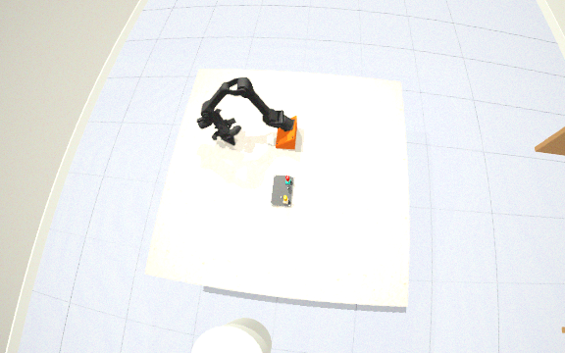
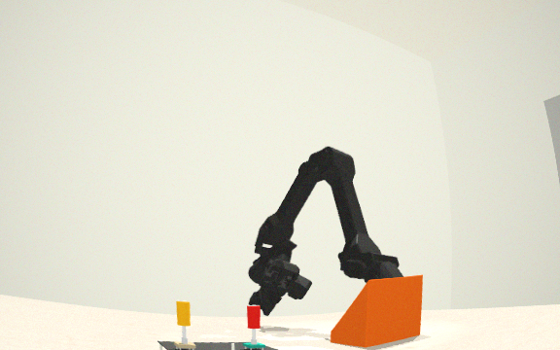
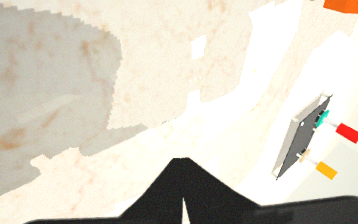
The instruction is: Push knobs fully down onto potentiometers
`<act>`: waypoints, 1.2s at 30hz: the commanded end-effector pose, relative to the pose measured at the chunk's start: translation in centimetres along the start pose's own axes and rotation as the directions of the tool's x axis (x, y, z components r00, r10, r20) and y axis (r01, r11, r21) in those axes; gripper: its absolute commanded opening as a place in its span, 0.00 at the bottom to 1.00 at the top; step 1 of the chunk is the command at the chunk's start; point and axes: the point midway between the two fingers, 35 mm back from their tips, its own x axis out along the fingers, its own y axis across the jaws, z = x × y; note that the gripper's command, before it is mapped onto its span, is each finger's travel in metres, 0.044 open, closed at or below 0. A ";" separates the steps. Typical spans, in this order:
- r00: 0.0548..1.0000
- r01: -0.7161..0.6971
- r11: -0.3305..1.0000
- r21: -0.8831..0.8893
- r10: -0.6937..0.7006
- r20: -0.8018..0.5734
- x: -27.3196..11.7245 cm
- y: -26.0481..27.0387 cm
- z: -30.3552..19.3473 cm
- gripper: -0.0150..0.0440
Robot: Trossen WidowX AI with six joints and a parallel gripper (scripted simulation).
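Note:
The dark circuit board (image 1: 279, 190) (image 2: 213, 346) (image 3: 302, 136) stands on short legs on the table. The red knob (image 1: 287, 177) (image 2: 254, 317) (image 3: 349, 133) sits high above the teal potentiometer (image 2: 254, 345) (image 3: 322, 119), with pale shaft showing between them. The yellow knob (image 1: 285, 198) (image 2: 183, 313) (image 3: 326, 170) sits likewise above the tan potentiometer (image 2: 184, 345) (image 3: 305, 155), shaft showing below it. Both knobs look upright in the exterior view. My gripper (image 1: 233, 142) (image 2: 266, 313) (image 3: 180, 165) is shut and empty, above the table, away from the board and touching neither knob.
The orange base block (image 1: 286, 139) (image 2: 394, 311) (image 3: 352, 6) carries the arm and stands behind the board. The arm bends out to the left of the base in the top view. A white round object (image 1: 231, 340) is beyond the table's front edge.

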 end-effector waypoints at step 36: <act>0.902 0.431 0.449 -0.783 -0.196 0.384 9.5 -8.1 -7.2 0.25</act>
